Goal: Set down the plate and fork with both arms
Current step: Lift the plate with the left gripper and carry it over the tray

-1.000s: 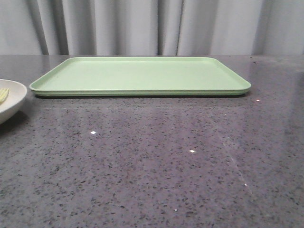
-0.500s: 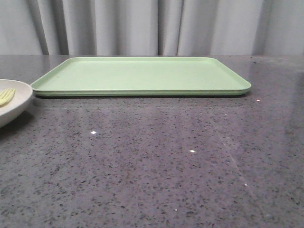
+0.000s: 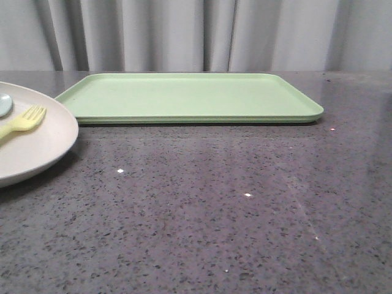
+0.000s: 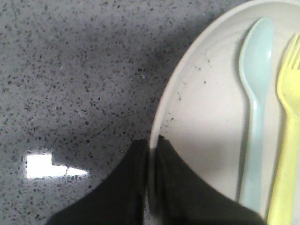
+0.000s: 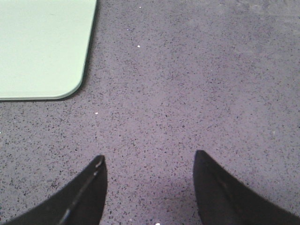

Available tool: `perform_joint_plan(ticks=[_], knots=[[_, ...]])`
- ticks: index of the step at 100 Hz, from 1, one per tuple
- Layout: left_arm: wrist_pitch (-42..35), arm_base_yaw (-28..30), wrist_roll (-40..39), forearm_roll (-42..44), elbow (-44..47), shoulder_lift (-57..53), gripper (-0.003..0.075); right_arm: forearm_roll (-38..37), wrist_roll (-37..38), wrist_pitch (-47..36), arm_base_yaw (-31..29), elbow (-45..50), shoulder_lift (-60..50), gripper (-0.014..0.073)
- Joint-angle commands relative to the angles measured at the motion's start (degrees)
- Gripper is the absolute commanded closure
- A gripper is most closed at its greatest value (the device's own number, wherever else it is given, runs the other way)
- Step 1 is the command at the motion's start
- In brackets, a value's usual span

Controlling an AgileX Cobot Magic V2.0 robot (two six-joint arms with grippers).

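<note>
The cream-white plate (image 3: 37, 147) is at the far left of the front view, raised a little above the table, partly cut off by the edge. The pale-yellow fork (image 3: 24, 121) lies in it beside a pale blue-grey spoon (image 3: 3, 104). In the left wrist view my left gripper (image 4: 152, 143) is shut on the plate's rim (image 4: 171, 101), one finger outside and one inside; the fork (image 4: 287, 140) and spoon (image 4: 255, 93) lie further in. My right gripper (image 5: 149, 161) is open and empty over bare table. Neither gripper shows in the front view.
The flat light-green tray (image 3: 190, 97) lies across the back middle of the dark speckled table; its near right corner (image 5: 44, 47) shows in the right wrist view. A grey curtain hangs behind the table.
The plate has moved to the right into the front view, with more of it, the fork and the spoon's bowl now showing. The tray has not moved.
</note>
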Motion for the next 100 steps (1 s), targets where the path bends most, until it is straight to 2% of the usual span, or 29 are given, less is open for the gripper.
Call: perform_joint_plan(ticks=[1,24,81,100], knots=[[-1.4,0.0,0.0,-4.4,-3.7,-1.6,0.0741,-0.1,-0.4,-3.4,-0.1,-2.0,0.5,0.0169],[-2.6,-1.5,-0.3,-8.1,-8.4,-0.1,0.0741,-0.1,-0.4,-3.3,-0.1,-2.0,0.5,0.0169],[-10.5,-17.2,-12.5,-8.2,-23.9,16.3,0.0741,-0.1,-0.4,-2.0,-0.1,-1.9,0.5,0.0169],[-13.9,-21.9,-14.1,-9.9,-30.4,21.6,0.0741,-0.1,-0.4,-1.9,-0.1,-1.9,0.5,0.0169]])
